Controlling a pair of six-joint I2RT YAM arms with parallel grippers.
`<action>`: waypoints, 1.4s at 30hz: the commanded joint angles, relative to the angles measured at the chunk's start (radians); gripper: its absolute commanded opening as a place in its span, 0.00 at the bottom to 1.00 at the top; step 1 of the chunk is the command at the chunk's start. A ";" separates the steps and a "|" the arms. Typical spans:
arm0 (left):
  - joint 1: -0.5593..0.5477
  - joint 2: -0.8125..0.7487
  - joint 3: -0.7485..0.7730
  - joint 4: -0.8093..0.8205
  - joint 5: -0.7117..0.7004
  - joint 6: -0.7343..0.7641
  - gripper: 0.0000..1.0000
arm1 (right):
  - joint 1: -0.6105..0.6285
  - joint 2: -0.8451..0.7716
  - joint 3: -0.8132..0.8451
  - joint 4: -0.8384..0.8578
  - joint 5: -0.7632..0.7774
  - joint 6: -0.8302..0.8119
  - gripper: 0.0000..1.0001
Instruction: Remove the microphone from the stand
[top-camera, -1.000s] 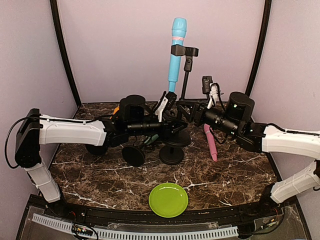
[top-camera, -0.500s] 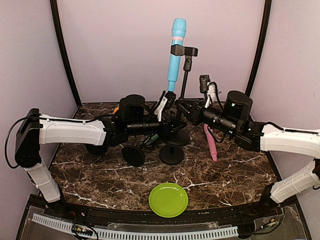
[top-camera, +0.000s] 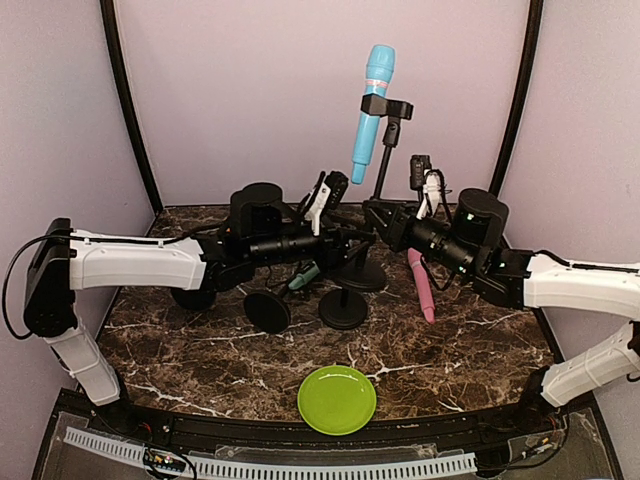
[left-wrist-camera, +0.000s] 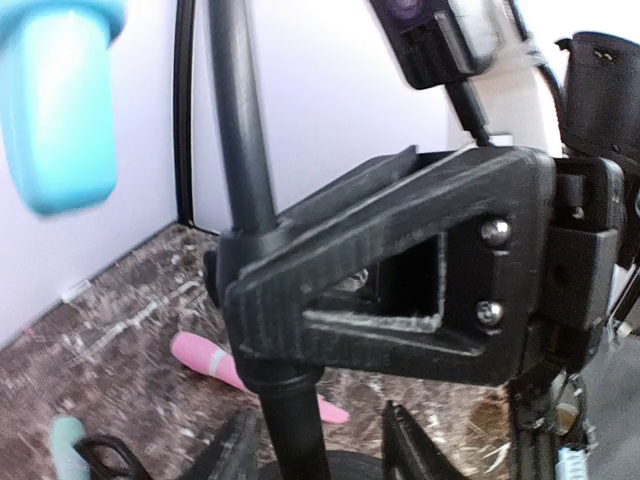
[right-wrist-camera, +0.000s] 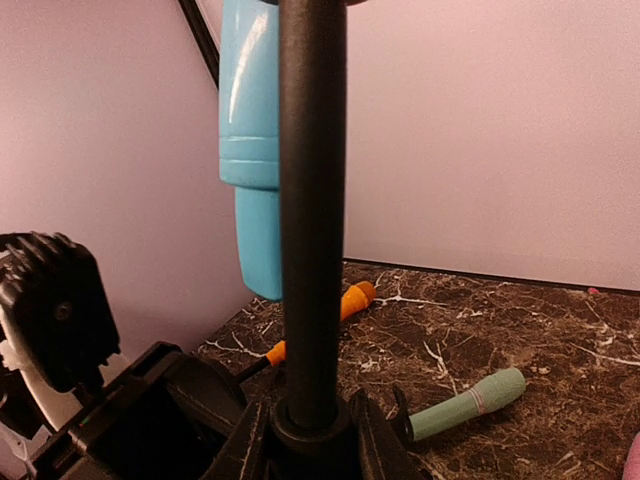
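The right gripper (right-wrist-camera: 310, 445) is closed on the stand (top-camera: 385, 165), its 2 fingers pressed to either side of the collar low on the black pole. The left gripper (left-wrist-camera: 310, 455) straddles the same pole just below. Its fingers are parted, with a gap showing on one side, so I judge it has hold of nothing.

The blue microphone (top-camera: 367, 110) is high above both sets of fingers. It sits in the clip (top-camera: 386, 104) at the top of the pole, head up and tilted, and neither gripper touches it. The pole itself leans.

What could go wrong:
- The grip is low and the weight is high, so a quick move by the right arm could swing the top and shake the blue microphone out of the clip.
- If it slips out with no fingers near it, it falls to the table, among the pink microphone (top-camera: 421, 285) beneath the right fingers and the green microphone (right-wrist-camera: 465, 398) beyond them.
- The 2 grippers are crowded on 1 short stretch of pole, so the left one could knock the right one or nudge the stand as it backs off.
- A pull on the blue microphone across the clip, not along it, could drag the stand over.
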 joint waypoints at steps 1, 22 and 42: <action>-0.001 -0.042 0.006 0.036 -0.032 0.044 0.57 | -0.005 -0.042 -0.005 0.148 0.063 0.021 0.00; -0.014 0.072 0.110 -0.131 -0.072 0.015 0.50 | -0.005 -0.036 -0.022 0.243 0.064 -0.010 0.00; -0.012 -0.001 0.056 -0.075 0.024 0.029 0.00 | -0.106 -0.099 -0.025 0.143 -0.213 -0.044 0.00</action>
